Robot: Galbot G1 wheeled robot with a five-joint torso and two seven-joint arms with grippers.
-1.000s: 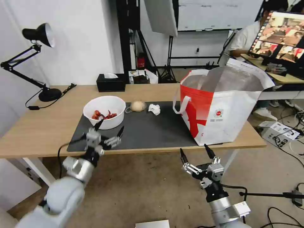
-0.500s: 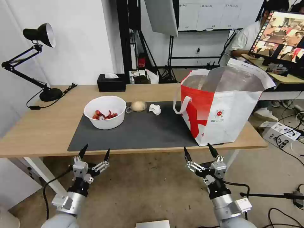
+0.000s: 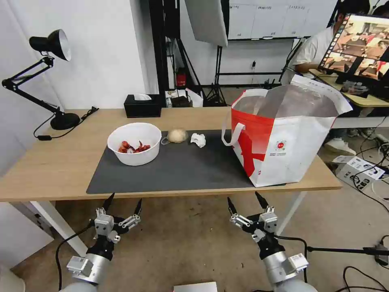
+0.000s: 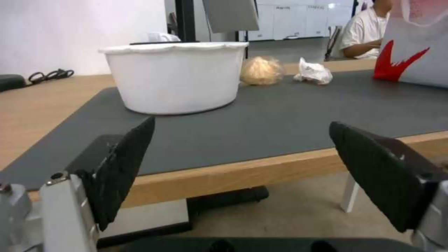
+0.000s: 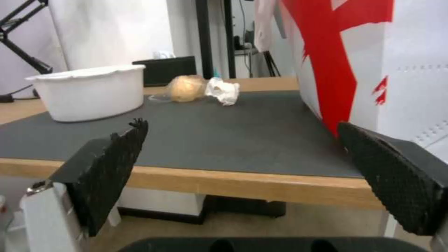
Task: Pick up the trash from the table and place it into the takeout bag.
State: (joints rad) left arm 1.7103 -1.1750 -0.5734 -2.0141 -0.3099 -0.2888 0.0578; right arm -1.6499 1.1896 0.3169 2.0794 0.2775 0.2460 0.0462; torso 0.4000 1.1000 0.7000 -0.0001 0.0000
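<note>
The trash lies on the dark mat of the light-wood table. A white bowl holds red scraps. Beside it lie a beige lump in clear plastic and a crumpled white tissue. The white and red takeout bag stands open at the table's right end. My left gripper hangs open before the table's front edge, in front of the bowl. My right gripper is open too, before the edge in front of the bag.
A black tissue box sits at the table's back edge. A black desk lamp stands at the back left corner. A monitor and a seated person are behind the bag. Cables and a white box lie on the floor to the right.
My left gripper has dropped from over the mat's front edge near the bowl to in front of the table's front edge. My right gripper dropped slightly. Both stay open.
</note>
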